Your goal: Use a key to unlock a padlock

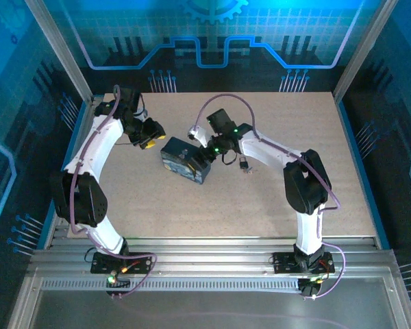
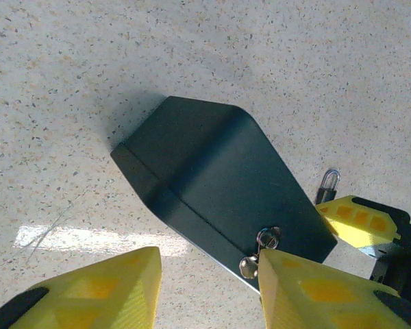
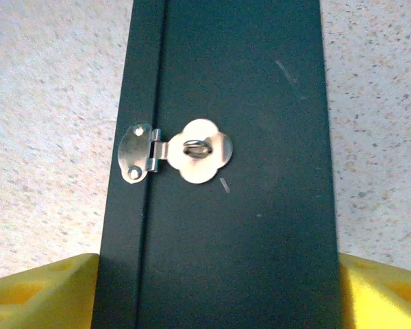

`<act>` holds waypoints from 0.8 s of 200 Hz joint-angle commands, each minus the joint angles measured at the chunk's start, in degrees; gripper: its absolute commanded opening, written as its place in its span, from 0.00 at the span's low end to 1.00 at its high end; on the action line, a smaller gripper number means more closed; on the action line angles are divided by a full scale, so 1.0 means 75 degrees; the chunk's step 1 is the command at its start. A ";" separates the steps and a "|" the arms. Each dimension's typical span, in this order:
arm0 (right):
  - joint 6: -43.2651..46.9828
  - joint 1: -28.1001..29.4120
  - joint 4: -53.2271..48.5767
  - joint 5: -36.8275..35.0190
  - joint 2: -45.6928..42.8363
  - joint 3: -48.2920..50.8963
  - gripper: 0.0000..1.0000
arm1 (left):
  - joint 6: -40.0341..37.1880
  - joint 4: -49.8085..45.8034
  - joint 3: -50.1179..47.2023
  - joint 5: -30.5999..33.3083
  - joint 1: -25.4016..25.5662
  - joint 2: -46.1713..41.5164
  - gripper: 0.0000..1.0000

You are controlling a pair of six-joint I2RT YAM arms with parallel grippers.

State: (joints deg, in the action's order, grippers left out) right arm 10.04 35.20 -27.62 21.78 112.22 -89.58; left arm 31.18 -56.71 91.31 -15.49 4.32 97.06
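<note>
The padlock point(image 2: 329, 184), tiny and dark with a silver shackle, stands on the table just beyond the dark blue box point(image 2: 219, 178), next to the right gripper's yellow finger point(image 2: 353, 221). From above, the padlock point(image 1: 244, 164) lies right of the box point(image 1: 181, 159). I cannot make out the key. My right gripper point(image 3: 219, 295) straddles the box point(image 3: 226, 226), a yellow finger against each side. The silver hasp point(image 3: 192, 151) lies closed over its staple with nothing through it. My left gripper point(image 2: 209, 288) is open off the box's left end, nothing between its fingers.
The box lies at an angle in the middle of the speckled tabletop point(image 1: 281, 205). Glowing blue walls and metal frame posts point(image 1: 68, 62) enclose the table. Bare table lies right of and in front of the box.
</note>
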 commanded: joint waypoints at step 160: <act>0.0042 0.0017 0.0317 -0.0279 -0.0508 0.0490 1.00 | -0.0230 -0.0041 -0.0268 -0.0077 -0.0072 -0.0285 0.42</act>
State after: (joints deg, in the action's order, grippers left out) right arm 3.09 32.58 -20.67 26.46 109.21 -82.39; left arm 30.89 -56.69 89.82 -15.46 4.27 96.90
